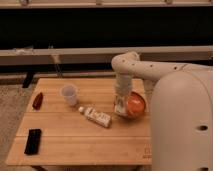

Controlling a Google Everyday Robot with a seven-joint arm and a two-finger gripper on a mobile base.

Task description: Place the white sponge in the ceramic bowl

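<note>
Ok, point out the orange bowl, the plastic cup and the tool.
orange bowl (137, 104): camera view, on its glossy inside.
plastic cup (69, 94): camera view, on its side wall.
tool (120, 108): camera view, on its tip at the bowl's left rim.

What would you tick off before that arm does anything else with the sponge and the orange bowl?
1. Claw over the ceramic bowl: ok, it hangs at the bowl's left rim.
2. White sponge with the claw: cannot tell, only a pale patch shows there.
3. Claw grip: cannot tell.
4. Bowl upright on the table: ok.
5. White bottle clear of the bowl: ok, it lies just to the left.
6. Plastic cup out of the way: ok.
</note>
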